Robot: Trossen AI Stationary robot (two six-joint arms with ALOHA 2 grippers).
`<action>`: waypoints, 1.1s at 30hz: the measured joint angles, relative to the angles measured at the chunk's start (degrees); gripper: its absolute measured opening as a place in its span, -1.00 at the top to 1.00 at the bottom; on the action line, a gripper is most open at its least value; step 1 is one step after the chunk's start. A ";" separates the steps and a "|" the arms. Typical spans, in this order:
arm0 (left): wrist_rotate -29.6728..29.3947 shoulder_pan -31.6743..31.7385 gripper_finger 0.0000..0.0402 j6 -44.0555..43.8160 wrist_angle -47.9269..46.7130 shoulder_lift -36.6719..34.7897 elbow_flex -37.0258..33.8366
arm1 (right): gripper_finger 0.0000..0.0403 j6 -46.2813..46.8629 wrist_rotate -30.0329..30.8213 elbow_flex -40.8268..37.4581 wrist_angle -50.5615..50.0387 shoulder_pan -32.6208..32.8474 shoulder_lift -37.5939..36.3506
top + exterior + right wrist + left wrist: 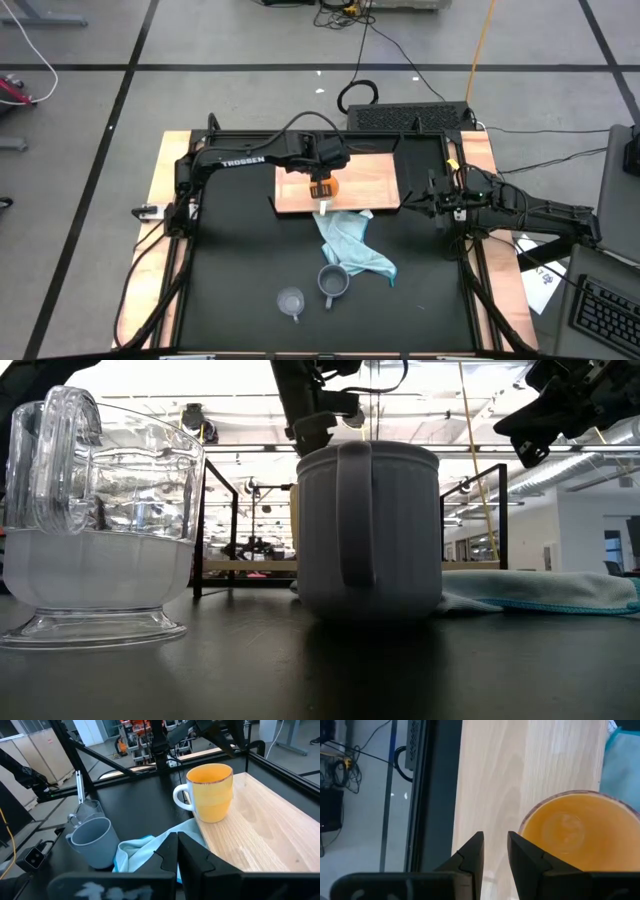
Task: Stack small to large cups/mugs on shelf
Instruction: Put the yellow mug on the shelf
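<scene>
The left gripper (322, 178) hung over the shelf (375, 170), its jaws a narrow gap apart and holding nothing, just beside the rim of the orange mug (327, 187). That mug stood upright on the wooden board near its front edge, its white handle (181, 797) pointing out over the black tabletop (240, 250). Nearer the front of the table, the clear glass cup (290, 301) and the grey-blue mug (333, 282) stood side by side, upright, the mug touching the crumpled light blue cloth (352, 245). At the table's right edge, the right gripper (437, 203) waited with its jaws pressed together, empty.
</scene>
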 joint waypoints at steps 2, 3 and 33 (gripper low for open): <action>0.00 0.00 0.56 0.00 0.02 0.00 0.00 | 1.00 -0.03 0.00 0.00 0.00 0.00 0.00; 0.00 0.00 0.56 0.06 0.00 0.00 0.00 | 1.00 -0.03 0.00 0.00 0.00 -0.01 0.00; 0.78 0.77 0.56 8.27 -6.46 0.00 0.00 | 1.00 0.68 -0.07 0.04 0.85 -0.02 -0.02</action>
